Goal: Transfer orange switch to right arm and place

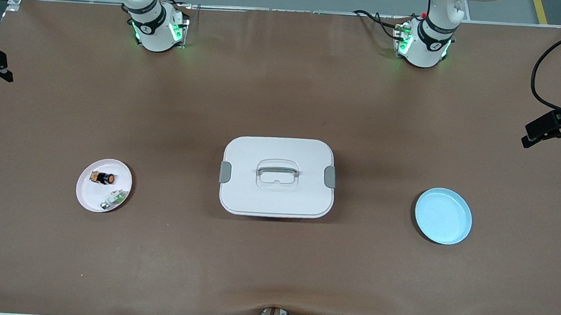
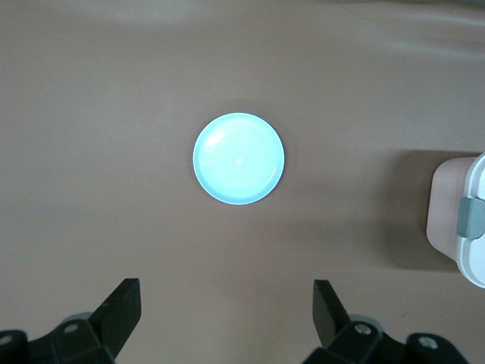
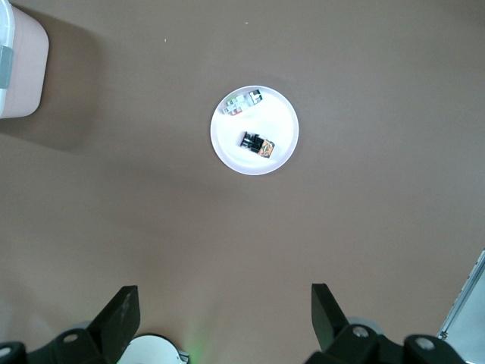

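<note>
The orange switch (image 1: 105,178) (image 3: 258,144), a tiny black cylinder with an orange face, lies on its side on a small pale pink plate (image 1: 88,194) (image 3: 236,161) toward the right arm's end of the table. My right gripper (image 3: 224,296) hangs high over the bare table near its own base, open and empty. High over the bare table, my left gripper (image 2: 226,292) is also open and empty, with the light blue plate (image 1: 443,216) (image 2: 239,158) in its view. Both hands show in the front view.
A small green-white-silver part (image 1: 113,199) (image 3: 242,102) shares the pink plate with the switch. A white lidded box (image 1: 277,177) with grey latches stands mid-table between the two plates. My black grippers jut in at the table's ends.
</note>
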Robot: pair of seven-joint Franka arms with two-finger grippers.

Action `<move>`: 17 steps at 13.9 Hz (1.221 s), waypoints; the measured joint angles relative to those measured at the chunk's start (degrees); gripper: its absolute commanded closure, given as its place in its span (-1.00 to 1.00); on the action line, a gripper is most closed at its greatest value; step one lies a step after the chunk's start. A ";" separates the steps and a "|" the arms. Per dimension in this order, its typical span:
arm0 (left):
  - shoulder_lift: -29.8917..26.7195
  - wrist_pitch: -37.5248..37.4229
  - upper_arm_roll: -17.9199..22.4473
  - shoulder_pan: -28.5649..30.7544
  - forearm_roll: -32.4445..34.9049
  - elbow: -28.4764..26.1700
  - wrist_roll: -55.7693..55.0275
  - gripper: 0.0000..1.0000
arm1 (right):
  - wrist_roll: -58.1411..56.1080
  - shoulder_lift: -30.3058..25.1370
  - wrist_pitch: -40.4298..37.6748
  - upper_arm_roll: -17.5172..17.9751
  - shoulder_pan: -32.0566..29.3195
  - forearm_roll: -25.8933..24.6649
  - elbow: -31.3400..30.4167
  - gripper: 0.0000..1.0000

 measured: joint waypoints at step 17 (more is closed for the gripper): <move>0.29 0.00 -0.47 -0.43 0.00 -0.01 0.07 -1.00 | 2.68 -3.24 0.55 -0.86 -0.30 2.97 -5.18 -1.00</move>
